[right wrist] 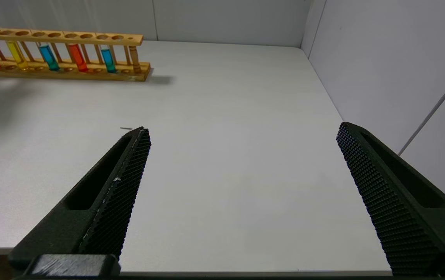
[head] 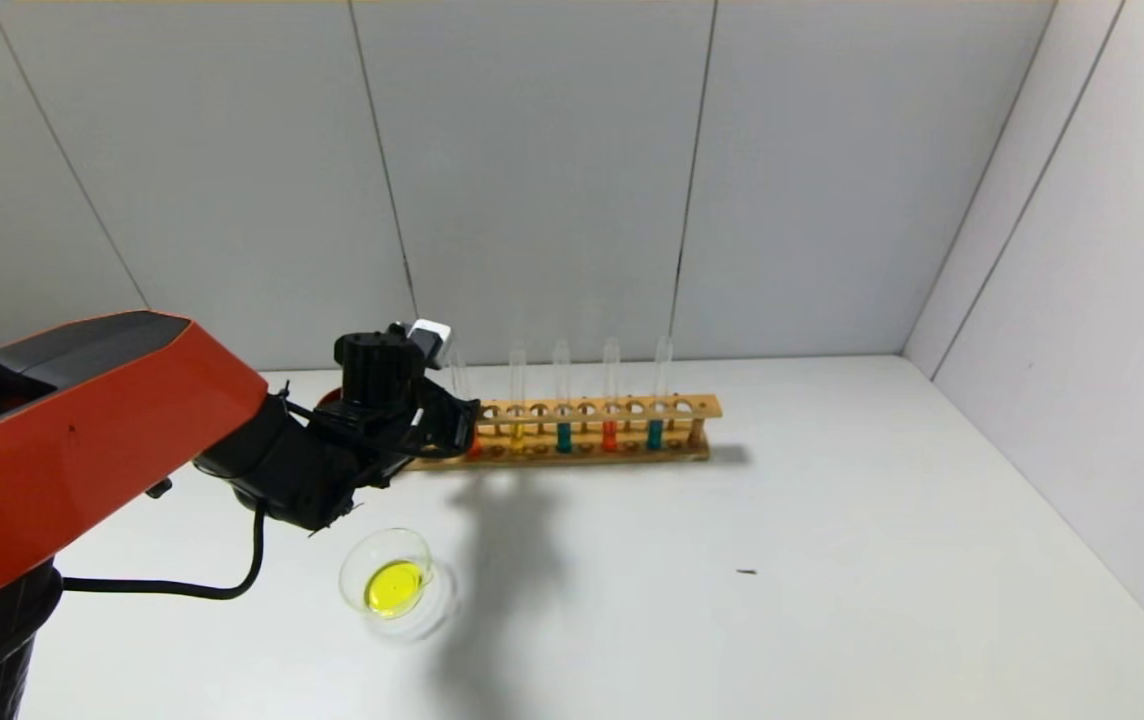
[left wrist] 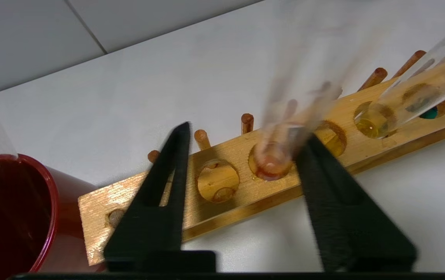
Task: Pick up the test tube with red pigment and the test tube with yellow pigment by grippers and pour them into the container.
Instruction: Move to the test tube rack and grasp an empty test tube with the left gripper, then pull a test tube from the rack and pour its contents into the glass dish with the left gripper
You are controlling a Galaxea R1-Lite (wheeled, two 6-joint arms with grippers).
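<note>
Left wrist view: left gripper (left wrist: 242, 142) stands partly spread, its right finger (left wrist: 323, 182) touching the blurred test tube with red pigment (left wrist: 284, 132) in the wooden rack (left wrist: 214, 210). Right gripper (right wrist: 242, 134) hangs wide, holding nothing.

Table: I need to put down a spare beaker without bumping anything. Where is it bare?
The widest bare stretch of the table lies right of the glass dish and in front of the wooden rack, out to the right wall. It is crowded at the rack's left end, where the left tool and the red cup sit.
</note>
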